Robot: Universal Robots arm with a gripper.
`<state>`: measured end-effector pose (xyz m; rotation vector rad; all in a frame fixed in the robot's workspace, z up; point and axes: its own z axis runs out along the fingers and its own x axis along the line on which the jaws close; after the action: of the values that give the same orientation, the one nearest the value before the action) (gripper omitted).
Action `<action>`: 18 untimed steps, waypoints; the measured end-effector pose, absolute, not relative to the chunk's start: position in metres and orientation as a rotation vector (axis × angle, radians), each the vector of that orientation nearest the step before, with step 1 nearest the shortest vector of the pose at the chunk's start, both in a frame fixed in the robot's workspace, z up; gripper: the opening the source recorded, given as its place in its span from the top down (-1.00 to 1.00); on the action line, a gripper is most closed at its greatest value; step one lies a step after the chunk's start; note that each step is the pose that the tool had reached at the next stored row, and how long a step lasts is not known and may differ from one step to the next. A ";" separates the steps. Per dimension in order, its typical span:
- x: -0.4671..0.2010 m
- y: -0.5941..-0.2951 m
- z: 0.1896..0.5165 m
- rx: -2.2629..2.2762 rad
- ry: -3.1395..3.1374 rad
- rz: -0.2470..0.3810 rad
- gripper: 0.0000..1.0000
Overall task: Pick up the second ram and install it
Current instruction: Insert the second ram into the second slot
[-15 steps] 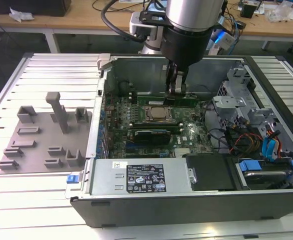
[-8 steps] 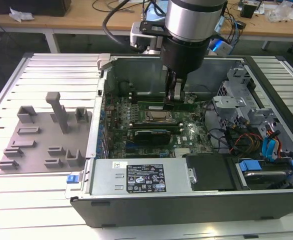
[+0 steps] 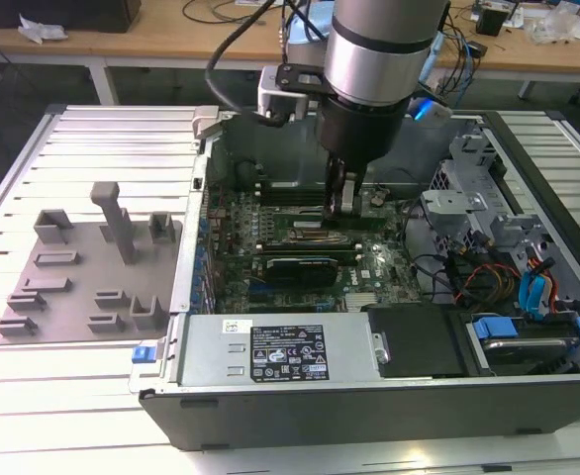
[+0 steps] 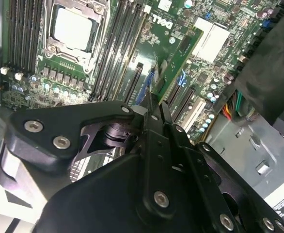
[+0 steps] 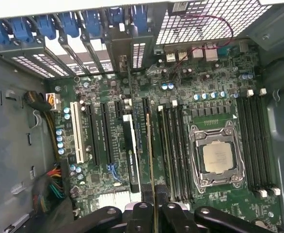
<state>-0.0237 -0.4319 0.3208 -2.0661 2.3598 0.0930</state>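
My gripper [image 3: 341,206] reaches down into the open computer case [image 3: 201,198], above the motherboard [image 3: 379,267]. It is shut on the second ram, a thin green-black stick. The ram [image 5: 149,160] appears edge-on in the first wrist view, running out from between the fingertips [image 5: 141,209]. In the second wrist view the ram [image 4: 181,58] shows its flat green side beyond the gripper [image 4: 155,104]. It hangs over the board beside the long black memory slots [image 5: 173,145] that flank the CPU socket [image 5: 217,158]. Whether it touches a slot, I cannot tell.
A grey holder tray [image 3: 82,267] with upright blocks lies on the slatted table at the exterior view's left. Inside the case are a black expansion card [image 3: 295,267], a power supply [image 3: 280,351], drive bays with cables [image 3: 508,277] and blue card clips [image 5: 64,26].
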 end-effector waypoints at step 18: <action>-0.024 -0.427 0.284 -2.066 2.360 0.093 0.78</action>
<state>-0.0237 -0.4269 0.2844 -2.0661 2.3599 0.0930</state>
